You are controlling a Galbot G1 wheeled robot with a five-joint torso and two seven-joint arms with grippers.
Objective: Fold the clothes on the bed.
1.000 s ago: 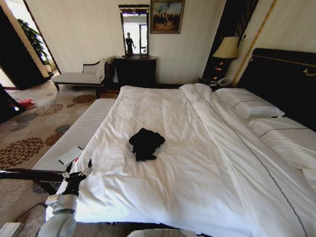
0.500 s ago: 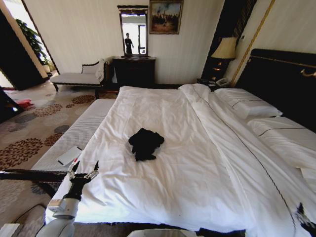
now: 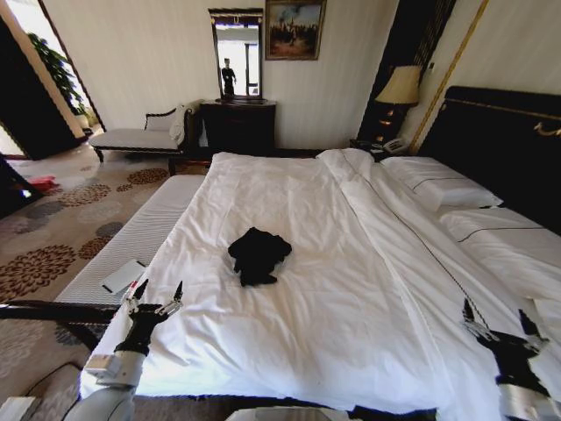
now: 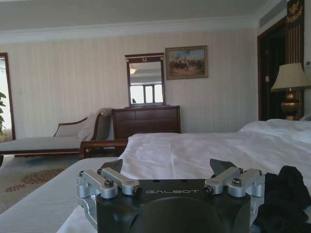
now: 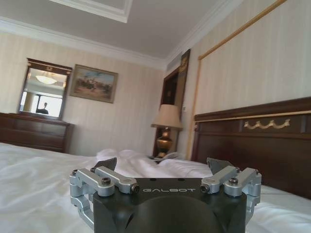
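- Clearly, from the head view, the black T-shirt point(image 3: 259, 255) lies bunched in a heap near the middle of the bed point(image 3: 351, 289), on the white duvet. The left claw point(image 3: 155, 296) hovers released at the bed's near left edge, well apart from the shirt; the right claw point(image 3: 497, 321) hovers released over the near right side, also well apart. Reaching in from both sides at once looks sensible, since the heap must be spread flat before any fold.
- From the left wrist view, the left claw point(image 4: 170, 172) stands wide, with the dark shirt point(image 4: 284, 196) off to one side ahead. Aim for an outer edge, not the thick middle.
- From the right wrist view, the right claw point(image 5: 164, 170) is released too, above white bedding, facing the bedside lamp. It needs turning toward the shirt.
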